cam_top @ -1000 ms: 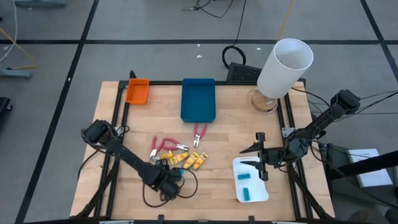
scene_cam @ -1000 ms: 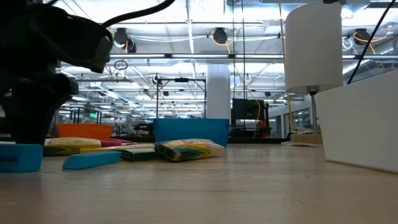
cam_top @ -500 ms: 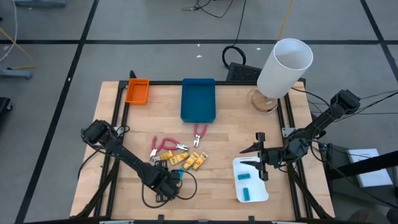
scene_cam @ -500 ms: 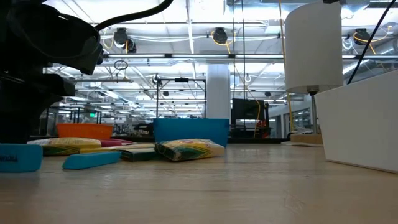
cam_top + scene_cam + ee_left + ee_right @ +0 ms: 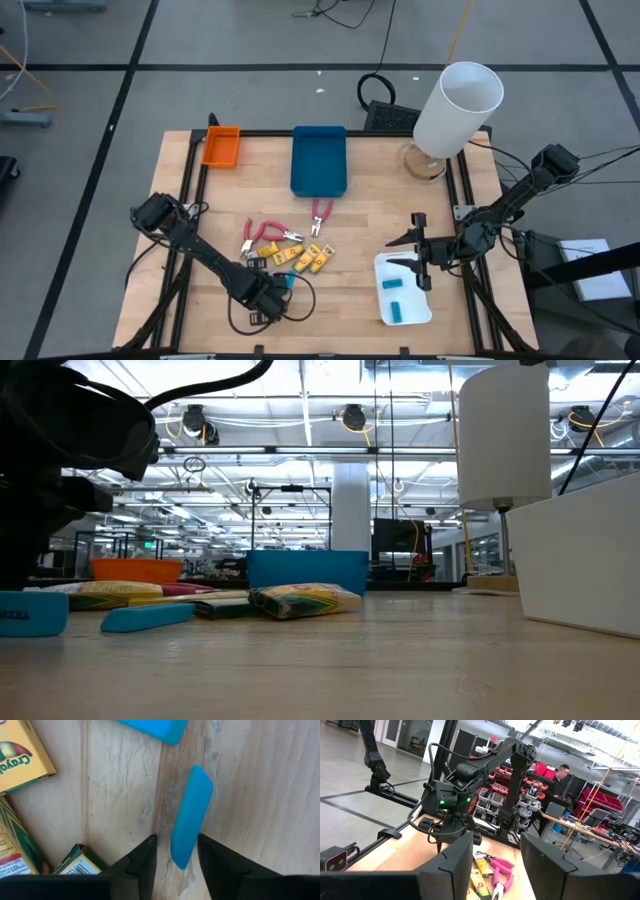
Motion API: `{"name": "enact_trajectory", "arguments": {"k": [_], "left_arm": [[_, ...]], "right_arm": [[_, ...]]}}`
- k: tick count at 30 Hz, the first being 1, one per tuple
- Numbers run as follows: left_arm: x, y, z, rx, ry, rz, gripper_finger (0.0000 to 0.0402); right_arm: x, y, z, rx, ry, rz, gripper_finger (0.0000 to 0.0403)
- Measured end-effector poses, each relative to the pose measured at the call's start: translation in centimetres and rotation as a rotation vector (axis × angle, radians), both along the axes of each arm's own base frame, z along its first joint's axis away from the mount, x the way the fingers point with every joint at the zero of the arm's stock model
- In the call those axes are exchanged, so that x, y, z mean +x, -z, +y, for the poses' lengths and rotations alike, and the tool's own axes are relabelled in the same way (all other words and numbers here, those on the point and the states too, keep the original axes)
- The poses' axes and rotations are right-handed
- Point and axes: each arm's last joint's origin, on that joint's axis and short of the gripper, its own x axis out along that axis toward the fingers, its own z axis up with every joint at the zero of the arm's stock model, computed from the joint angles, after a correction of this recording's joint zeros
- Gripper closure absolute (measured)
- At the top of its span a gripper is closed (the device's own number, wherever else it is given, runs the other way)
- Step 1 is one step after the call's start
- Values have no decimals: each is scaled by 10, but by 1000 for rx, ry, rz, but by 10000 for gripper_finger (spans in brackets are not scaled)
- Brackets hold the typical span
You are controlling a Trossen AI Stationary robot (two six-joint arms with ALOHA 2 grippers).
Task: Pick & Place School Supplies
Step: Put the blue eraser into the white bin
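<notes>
The left gripper's [image 5: 175, 865] fingers [image 5: 142, 862] bracket the near end of a light-blue eraser block [image 5: 191, 815], a slight gap each side (not yet clamped), standing on its narrow edge on the table [image 5: 120, 795] beside crayon boxes [image 5: 22, 747]. The right gripper [image 5: 418, 262] waits half-open over the white tray [image 5: 385, 305].

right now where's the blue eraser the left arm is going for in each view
high view: the blue eraser is hidden under the left tool, low on the table.
low view: probably the taller blue piece standing at far left.
left wrist view: centre, one end between the tool's fingers.
right wrist view: not visible.
shared landmark: the yellow crayon boxes next to it.
</notes>
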Motion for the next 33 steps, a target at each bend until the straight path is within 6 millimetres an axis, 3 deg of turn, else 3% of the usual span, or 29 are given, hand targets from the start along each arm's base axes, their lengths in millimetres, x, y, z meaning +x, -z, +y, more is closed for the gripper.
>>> {"name": "enact_trajectory", "arguments": {"k": [27,33], "left_arm": [[3,0,-1,2,-23,-38,357],[4,0,0,5,-43,-43,347]], "right_arm": [[0,0,0,0,0,0,248],[0,0,0,0,0,0,248]]}}
